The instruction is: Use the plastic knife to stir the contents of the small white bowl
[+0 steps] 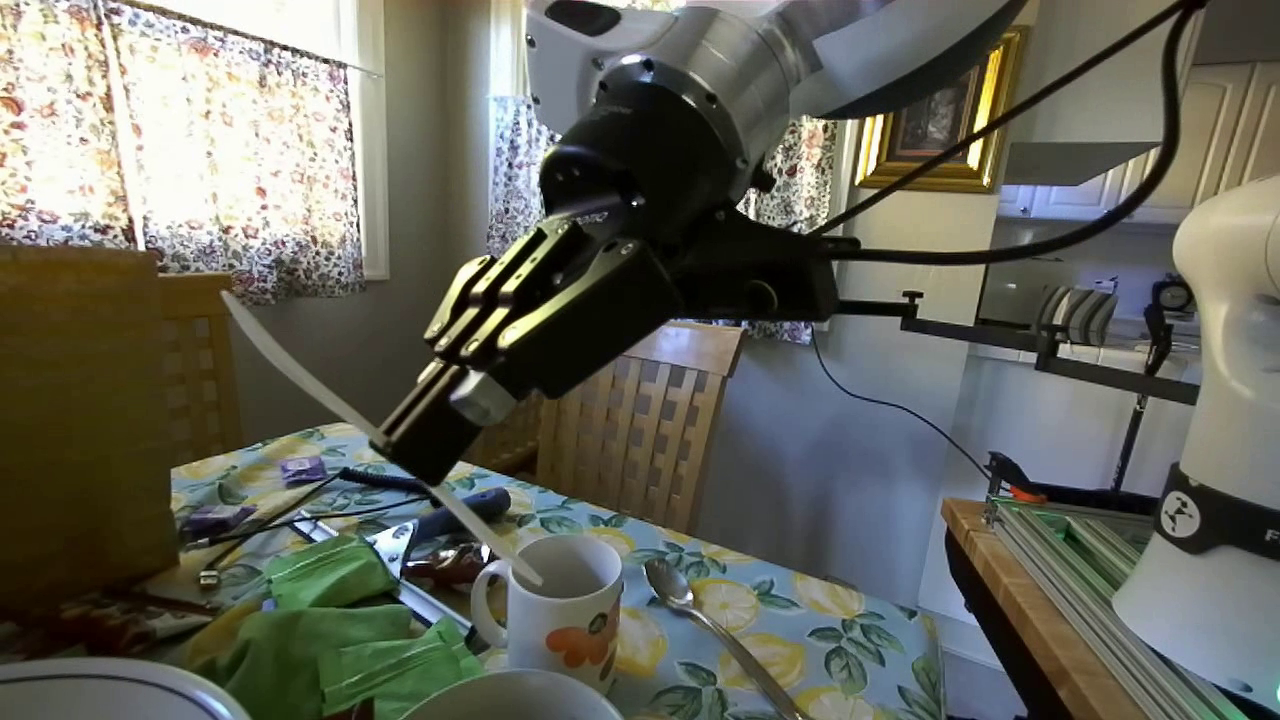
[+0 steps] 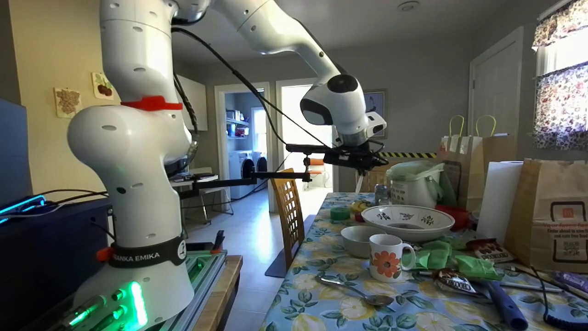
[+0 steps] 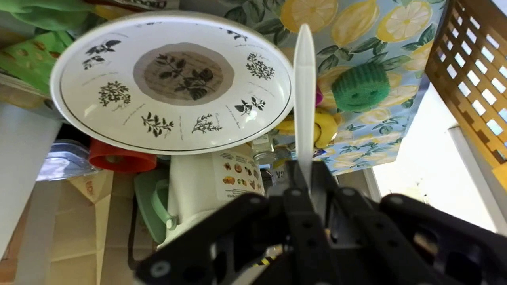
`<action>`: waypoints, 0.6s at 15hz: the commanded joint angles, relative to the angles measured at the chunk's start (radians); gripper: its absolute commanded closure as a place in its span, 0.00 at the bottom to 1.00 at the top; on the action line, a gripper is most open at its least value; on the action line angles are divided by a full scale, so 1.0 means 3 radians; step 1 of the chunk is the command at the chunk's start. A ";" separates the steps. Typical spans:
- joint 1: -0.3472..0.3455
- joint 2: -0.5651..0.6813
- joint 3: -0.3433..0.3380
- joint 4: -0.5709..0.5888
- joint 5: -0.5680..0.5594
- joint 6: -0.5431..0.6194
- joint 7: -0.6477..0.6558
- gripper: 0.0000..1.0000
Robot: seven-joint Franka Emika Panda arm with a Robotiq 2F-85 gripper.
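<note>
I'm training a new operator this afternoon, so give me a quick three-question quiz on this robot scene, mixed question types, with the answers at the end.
1. What does the gripper hold?
2. True or false: the gripper is up in the air, not touching the small bowl.
3. What colour is the flower on the mug? (a) blue (b) orange (c) purple

Key:
1. The knife.
2. True.
3. b
</note>
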 commanded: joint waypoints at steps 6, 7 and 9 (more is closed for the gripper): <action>0.0023 0.0006 -0.0003 -0.0004 0.0027 0.0021 -0.0011 0.89; 0.0023 0.0006 -0.0004 -0.0004 0.0027 0.0021 -0.0011 0.89; 0.0023 0.0006 -0.0005 -0.0004 0.0027 0.0021 -0.0011 0.97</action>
